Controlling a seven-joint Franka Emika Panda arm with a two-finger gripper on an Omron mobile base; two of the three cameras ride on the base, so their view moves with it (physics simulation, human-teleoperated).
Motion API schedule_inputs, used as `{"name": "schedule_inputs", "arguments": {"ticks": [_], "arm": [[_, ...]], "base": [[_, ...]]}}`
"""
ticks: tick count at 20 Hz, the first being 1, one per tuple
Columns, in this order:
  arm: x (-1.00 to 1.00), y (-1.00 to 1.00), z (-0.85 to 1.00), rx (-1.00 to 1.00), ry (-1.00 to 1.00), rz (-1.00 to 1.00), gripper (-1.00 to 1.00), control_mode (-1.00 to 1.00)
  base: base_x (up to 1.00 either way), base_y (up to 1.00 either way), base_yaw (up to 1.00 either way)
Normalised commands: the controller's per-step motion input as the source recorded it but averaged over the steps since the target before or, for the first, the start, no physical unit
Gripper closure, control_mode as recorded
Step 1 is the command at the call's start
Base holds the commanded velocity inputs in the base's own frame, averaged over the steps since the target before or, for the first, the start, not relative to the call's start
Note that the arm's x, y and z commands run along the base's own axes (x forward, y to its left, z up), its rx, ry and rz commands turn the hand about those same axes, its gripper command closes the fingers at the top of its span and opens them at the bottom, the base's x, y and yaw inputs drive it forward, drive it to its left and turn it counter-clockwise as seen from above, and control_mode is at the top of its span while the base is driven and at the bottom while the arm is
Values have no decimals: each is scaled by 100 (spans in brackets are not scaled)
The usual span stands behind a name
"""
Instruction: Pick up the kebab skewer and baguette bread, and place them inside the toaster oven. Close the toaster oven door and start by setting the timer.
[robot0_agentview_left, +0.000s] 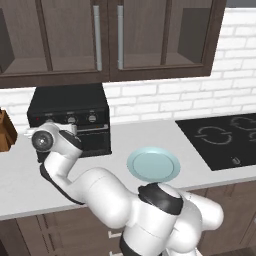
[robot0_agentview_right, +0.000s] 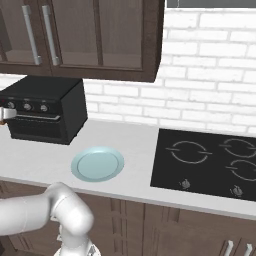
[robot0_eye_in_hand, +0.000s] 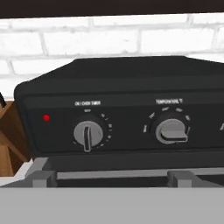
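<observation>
You are looking across a pale grey counter (robot0_agentview_left: 150, 135) backed by white brick, with dark wood wall cabinets (robot0_agentview_left: 107, 37) hanging above it. At the right end of that counter sits a black cooktop (robot0_agentview_right: 210, 162), well apart from everything else. Toward the left, against the wall, stands the toaster oven (robot0_agentview_left: 70, 120), a black box whose control strip runs along the top of its front. Its toaster oven door (robot0_agentview_left: 95, 140) stands upright and shut against the front, the grey handle bar crossing just below the knobs. In front of the oven and a little to its right, a pale blue plate (robot0_agentview_left: 153, 165) lies flat on the counter with nothing on it. A brown wooden block (robot0_agentview_left: 6, 131) stands just left of the oven. Your arm reaches over the counter toward the oven's left front, and the gripper (robot0_agentview_left: 50, 129) sits right before the control strip with its jaws spread wide and nothing between them. From the hand view you face the panel closely: the left knob (robot0_eye_in_hand: 88, 134) points straight down beside a small red light (robot0_eye_in_hand: 46, 117), and the middle knob (robot0_eye_in_hand: 171, 130) sits to its right, its pointer turned sideways.
</observation>
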Motion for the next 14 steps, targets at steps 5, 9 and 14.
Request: {"name": "schedule_inputs", "arguments": {"ticks": [5, 9, 14], "arm": [[2, 12, 1, 0, -6, 3, -100, -100], [0, 11, 2, 0, -8, 1, -100, -100], [1, 1, 5, 0, -8, 0, -100, -100]], "base": [[0, 0, 0], [0, 0, 0], [0, 0, 0]]}}
